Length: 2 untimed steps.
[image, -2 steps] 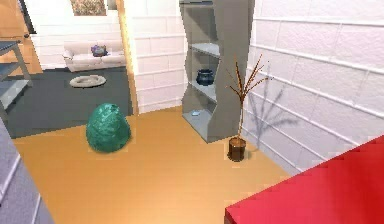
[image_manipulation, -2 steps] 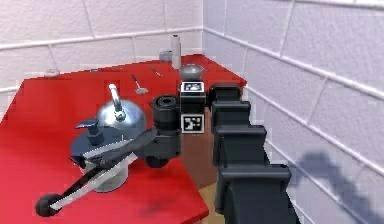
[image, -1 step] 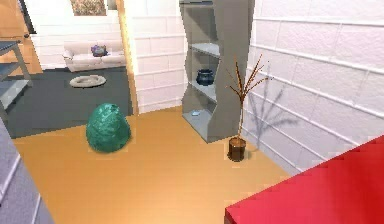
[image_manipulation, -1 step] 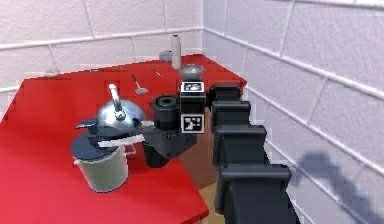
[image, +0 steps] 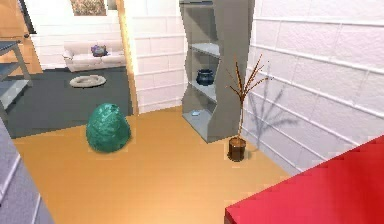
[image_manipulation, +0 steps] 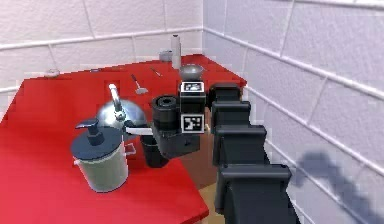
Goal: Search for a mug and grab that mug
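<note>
Mug-like cup (image_manipulation: 100, 168) inside red table's (image_manipulation: 40, 125) edges

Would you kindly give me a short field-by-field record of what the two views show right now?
floor: orange, with a teal beanbag
shelving: grey shelf unit holding a dark blue pot
plant: twiggy plant by the white wall
table: red table
on table: silver dome, grey jar with dark top, white cylinder
gripper: gripper near the silver dome; cannot tell whether it holds anything
</note>
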Tool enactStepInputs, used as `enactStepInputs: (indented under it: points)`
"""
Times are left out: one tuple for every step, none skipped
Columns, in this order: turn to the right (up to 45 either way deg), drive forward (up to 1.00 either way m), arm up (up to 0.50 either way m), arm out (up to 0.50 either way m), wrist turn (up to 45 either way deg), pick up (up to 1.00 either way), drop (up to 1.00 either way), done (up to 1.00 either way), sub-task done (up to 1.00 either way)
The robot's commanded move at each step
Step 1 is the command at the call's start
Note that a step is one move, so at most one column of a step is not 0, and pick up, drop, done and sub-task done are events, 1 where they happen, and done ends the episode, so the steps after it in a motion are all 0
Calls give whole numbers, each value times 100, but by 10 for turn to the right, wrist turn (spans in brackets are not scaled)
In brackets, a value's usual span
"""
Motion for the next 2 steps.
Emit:
enactStepInputs:
  points:
    - [0,0,-16,0,0,0,0,0,0]
    - [0,0,0,0,0,100,0,0,0]
